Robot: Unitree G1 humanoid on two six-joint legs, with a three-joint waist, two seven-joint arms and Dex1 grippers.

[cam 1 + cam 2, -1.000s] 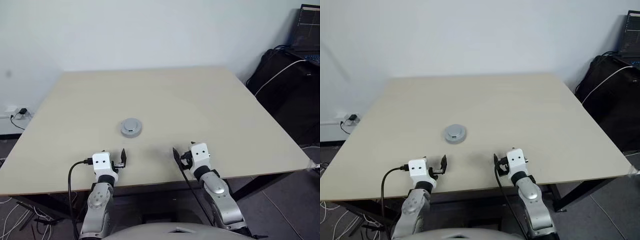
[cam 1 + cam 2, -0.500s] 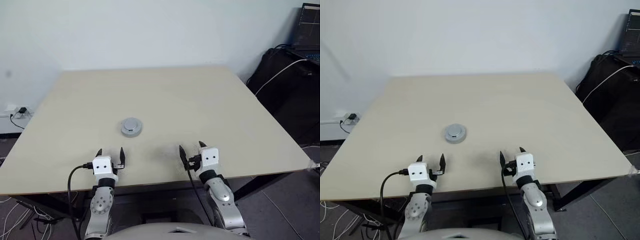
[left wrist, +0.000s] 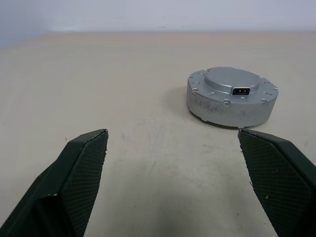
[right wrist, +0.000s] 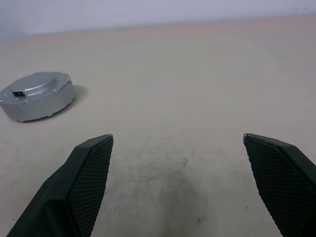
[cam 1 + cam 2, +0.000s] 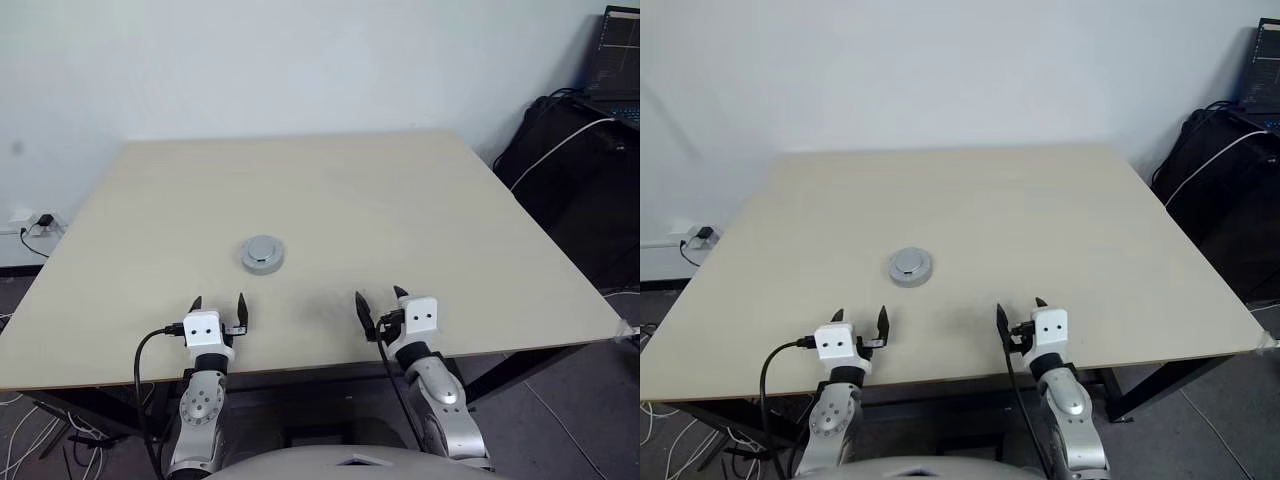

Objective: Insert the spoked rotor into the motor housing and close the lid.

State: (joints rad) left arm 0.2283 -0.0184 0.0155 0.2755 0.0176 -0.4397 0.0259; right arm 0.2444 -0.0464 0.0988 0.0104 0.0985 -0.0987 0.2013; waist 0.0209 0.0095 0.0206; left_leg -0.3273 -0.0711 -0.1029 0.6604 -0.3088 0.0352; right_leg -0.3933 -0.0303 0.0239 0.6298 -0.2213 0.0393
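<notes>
The lid (image 5: 262,254), a squat round silver-grey piece with a raised centre and a small dark socket, lies flat on the beige table (image 5: 420,220), left of the middle. It also shows up close in the left wrist view as the lid (image 3: 231,96). The spoked rotor and the motor housing are out of view; I cannot tell whether anything sits under the lid. My left gripper (image 5: 218,302) stands open at the table's near edge, just short of the lid. My right gripper (image 5: 378,295) is open too, further right, with nothing between its fingers (image 4: 91,168).
A dark bag (image 5: 570,170) with a white cable and a laptop (image 5: 615,60) stand off the table's right side. A wall socket with a plug (image 5: 35,225) is low on the left. The white wall rises behind the far edge.
Both wrists have tilted and the right one has rolled upright, so each gripper's two fingertips now point across the table. The hands kept their places and the lid has not moved.
</notes>
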